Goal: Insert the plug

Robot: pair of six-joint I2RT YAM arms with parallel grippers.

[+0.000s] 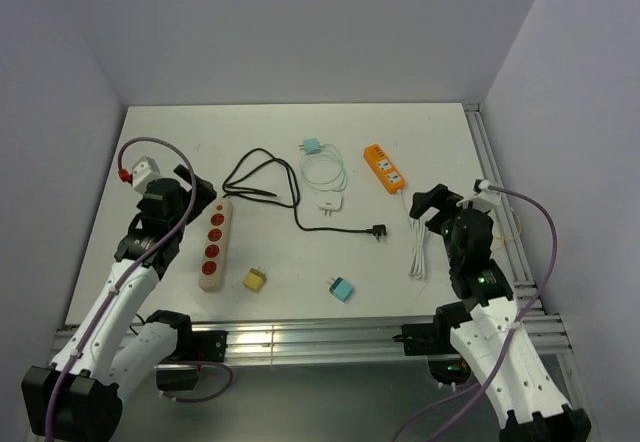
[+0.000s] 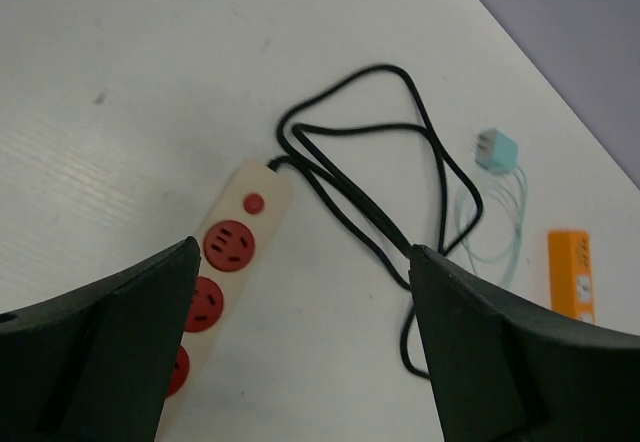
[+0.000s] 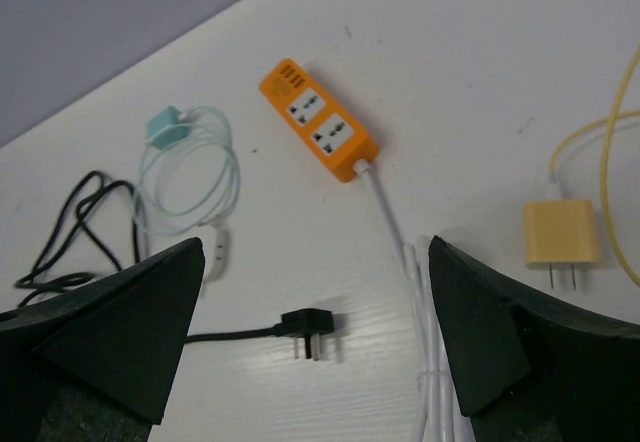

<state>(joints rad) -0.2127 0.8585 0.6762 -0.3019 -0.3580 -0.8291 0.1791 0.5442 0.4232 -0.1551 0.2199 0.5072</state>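
Observation:
The black plug [image 1: 379,230] lies flat on the white table at the end of its black cable [image 1: 262,177], prongs toward the near edge. In the right wrist view the plug [image 3: 312,319] sits on the table below and between the fingers of my right gripper [image 3: 315,245], which is open and holds nothing. The beige power strip [image 1: 213,245] with red sockets lies at the left. My left gripper [image 2: 305,252] hangs open above the strip's far end [image 2: 228,247], nothing between its fingers. In the top view the left gripper [image 1: 195,187] and right gripper [image 1: 435,202] both hover over the table.
An orange power strip [image 1: 384,169] with a bundled white cord [image 1: 418,252] lies at the right. A teal charger with coiled cable [image 1: 310,147], a white adapter [image 1: 328,202], a yellow adapter [image 1: 255,279] and a teal adapter [image 1: 341,289] lie about. A yellow charger [image 3: 560,234] is at the right edge.

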